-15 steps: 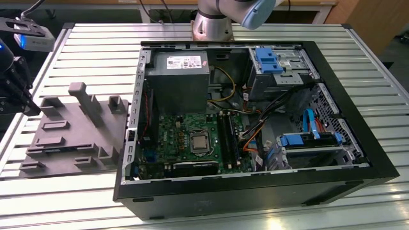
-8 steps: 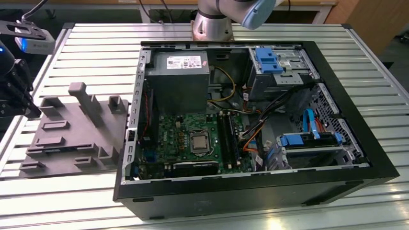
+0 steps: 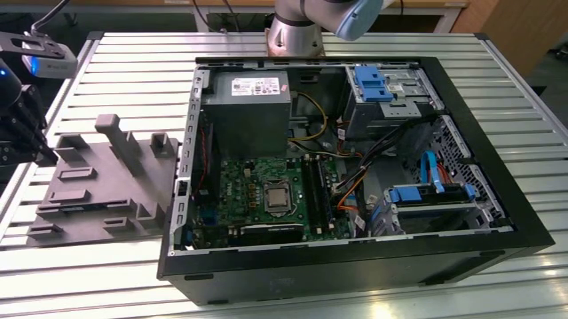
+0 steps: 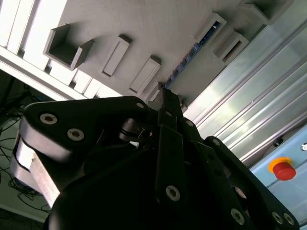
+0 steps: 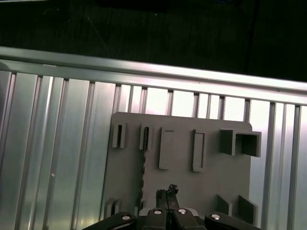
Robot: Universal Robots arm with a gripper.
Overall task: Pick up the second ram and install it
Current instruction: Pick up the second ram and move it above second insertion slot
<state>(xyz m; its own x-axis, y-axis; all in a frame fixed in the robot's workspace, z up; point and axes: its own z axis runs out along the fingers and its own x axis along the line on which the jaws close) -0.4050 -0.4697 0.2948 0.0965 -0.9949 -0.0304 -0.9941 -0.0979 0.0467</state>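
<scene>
Ribbed metal table (image 5: pixel 57 143) held a grey tray (image 5: pixel 211 187). Over the tray hung the claw (image 5: pixel 168 190), pinched shut on nothing. The second ram (image 5: pixel 143 167) stood in the tray, just beside the claw.

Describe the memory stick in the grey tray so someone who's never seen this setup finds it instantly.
On the slatted metal table, on the exterior view's left of the open computer case, lies a grey tray of blocks and slots. The second ram stands on edge in it: a thin dark strip, unlike the thick plain grey blocks around it.
</scene>
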